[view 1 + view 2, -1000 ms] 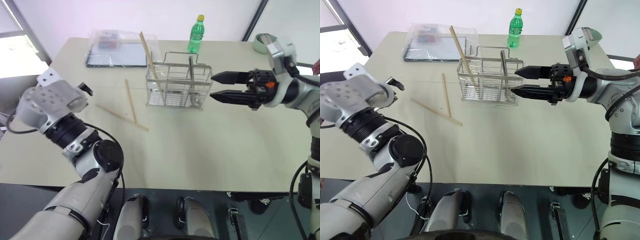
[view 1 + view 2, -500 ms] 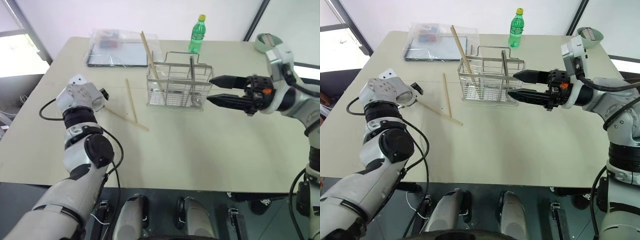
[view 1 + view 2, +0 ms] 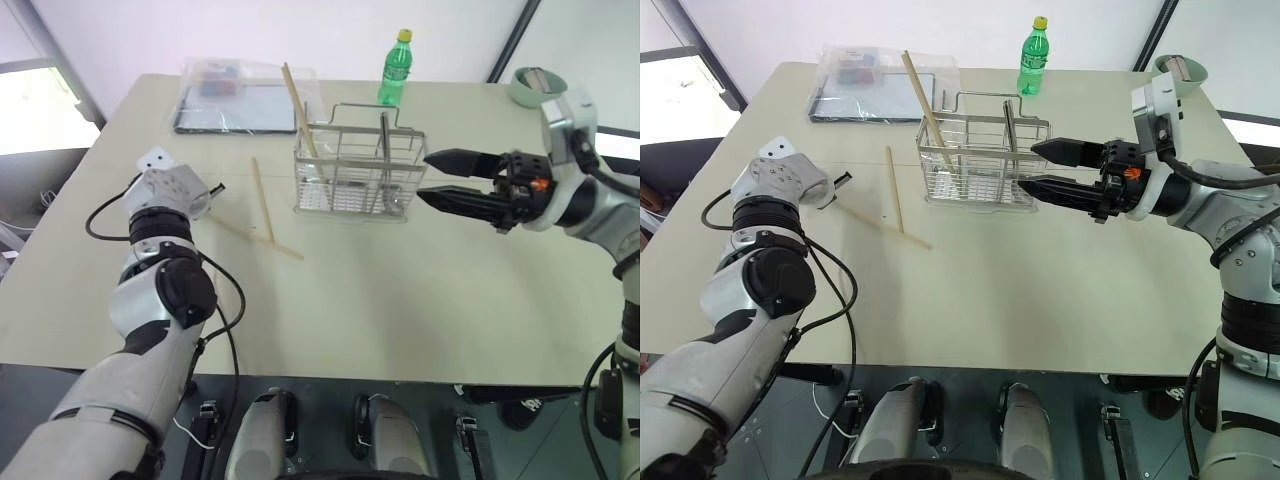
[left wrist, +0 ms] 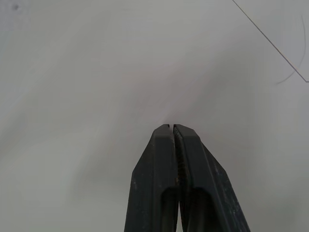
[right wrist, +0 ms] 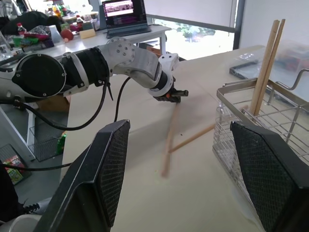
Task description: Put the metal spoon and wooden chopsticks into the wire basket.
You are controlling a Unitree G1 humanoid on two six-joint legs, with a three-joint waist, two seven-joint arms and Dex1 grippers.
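Note:
The wire basket [image 3: 352, 175] stands mid-table. The metal spoon [image 3: 383, 140] stands upright in it, and two wooden chopsticks lean out of its left end. Two more chopsticks lie crossed on the table left of the basket, one pointing away [image 3: 261, 200], one diagonal [image 3: 262, 241]. My left gripper [image 3: 217, 186] is shut low over the table by the diagonal stick's far left end. In the left wrist view its fingers [image 4: 186, 145] are pressed together with nothing visible between them. My right gripper [image 3: 424, 177] hangs open beside the basket's right end, holding nothing.
A green bottle [image 3: 394, 68] stands behind the basket. A clear plastic-wrapped flat tray [image 3: 240, 100] lies at the back left. A pale round object [image 3: 527, 85] sits at the table's far right edge.
My left arm reached forward and down to the table by the diagonal chopstick, and its gripper went from open to shut. The right gripper stayed put.

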